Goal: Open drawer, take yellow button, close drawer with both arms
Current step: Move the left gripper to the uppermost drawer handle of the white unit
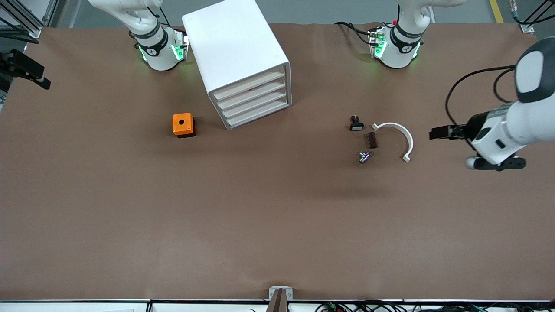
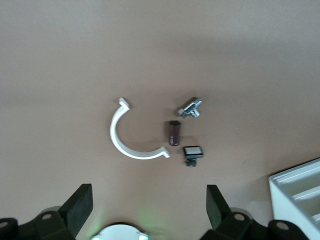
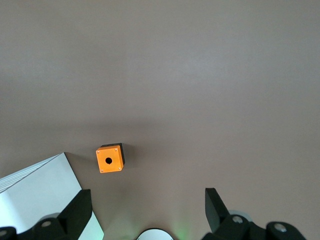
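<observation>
A brown table [image 1: 269,208] holds a white cabinet [image 1: 236,52] with four shallow tray drawers stacked in its front; the uppermost drawer [image 1: 249,85] sits closed, flush with the three below it. Where the button is cannot be told. Near the cabinet, toward the right arm's end of the table, stands an orange cube box [image 1: 182,124] with a round hole in its top. Toward the left arm's end lies a small cluster: a black piece with a white cap [image 1: 356,124], a dark brown block [image 1: 371,140] just beside it, a small metal part [image 1: 364,157] nearer the front camera, and a white curved clip [image 1: 396,138] arcing around them. The left gripper [image 1: 433,132] hangs in the air at the left arm's end of the table, jaws spread wide and empty. The right gripper [image 3: 147,207] hangs above the table near the orange box, jaws likewise wide apart, gripping nothing.
</observation>
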Controlling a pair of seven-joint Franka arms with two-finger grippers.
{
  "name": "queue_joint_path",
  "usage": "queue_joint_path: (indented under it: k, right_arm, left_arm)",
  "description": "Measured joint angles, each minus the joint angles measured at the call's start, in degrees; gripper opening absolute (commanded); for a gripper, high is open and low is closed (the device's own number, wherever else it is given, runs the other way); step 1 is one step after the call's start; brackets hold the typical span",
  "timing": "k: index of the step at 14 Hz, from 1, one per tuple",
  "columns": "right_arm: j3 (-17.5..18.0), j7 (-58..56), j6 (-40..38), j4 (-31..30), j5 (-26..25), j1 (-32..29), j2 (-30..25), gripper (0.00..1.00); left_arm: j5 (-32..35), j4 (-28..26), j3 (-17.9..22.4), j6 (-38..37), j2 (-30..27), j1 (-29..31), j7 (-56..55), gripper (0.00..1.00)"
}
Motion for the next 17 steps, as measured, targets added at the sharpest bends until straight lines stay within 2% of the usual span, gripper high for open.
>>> queue_joint_path:
  k: [6,11,17]
  right_arm:
    - [-0.09,0.00,-0.01,0.01,0.00,0.00,0.00,1.00]
    - [-0.09,0.00,-0.01,0.02,0.00,0.00,0.00,1.00]
    - [-0.22,-0.04,-0.07,0.03,0.00,-0.01,0.00,1.00]
  left_arm:
    - [-3.32,1.08,-0.37,1.45,5.31,-11.29,-30.71,1.00]
    - [-11.36,4.47,-0.42,1.61,9.99,-14.14,-53.82,1.00]
    - [-28.93,6.38,-0.43,1.60,16.76,-15.52,-81.39,1.00]
